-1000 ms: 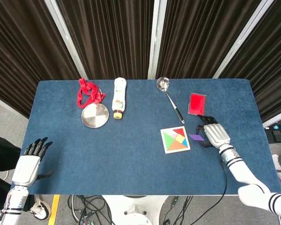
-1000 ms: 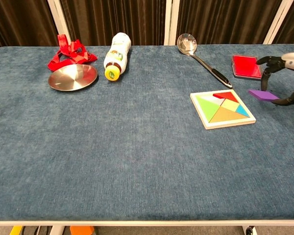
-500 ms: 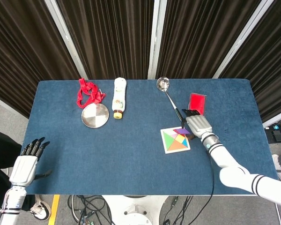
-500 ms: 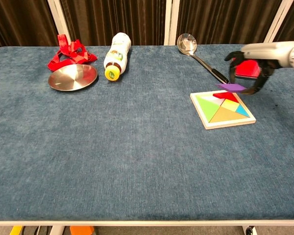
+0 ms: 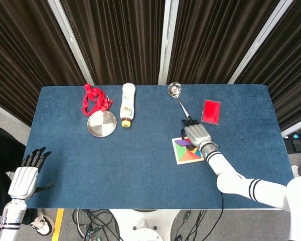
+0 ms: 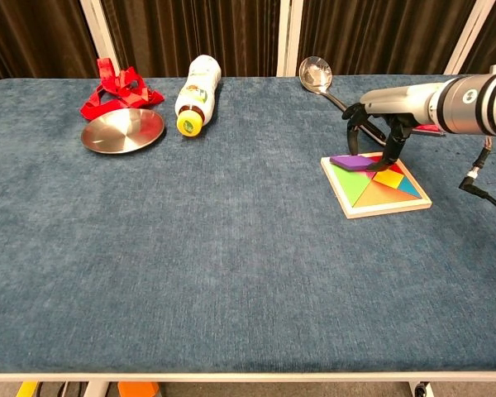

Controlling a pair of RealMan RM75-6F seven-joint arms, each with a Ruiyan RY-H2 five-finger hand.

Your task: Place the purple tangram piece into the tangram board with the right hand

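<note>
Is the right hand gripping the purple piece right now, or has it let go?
Touching. In the chest view the right hand pinches the purple tangram piece between its fingertips, over the far-left corner of the tangram board.

Blue-carpeted bench (image 5: 140,165), rectangular, set before dark curtains. Along the far edge, from the left corner: red ribbon (image 5: 94,98) bunched, touching the round metal plate (image 5: 102,123) just nearer; white bottle (image 5: 127,104) on its side, yellow cap toward the near edge; steel ladle (image 5: 180,104), bowl at the far edge, black handle angled inward; flat red box (image 5: 210,111). Right of centre, square tangram board (image 6: 375,185) with coloured pieces in its frame.
</note>
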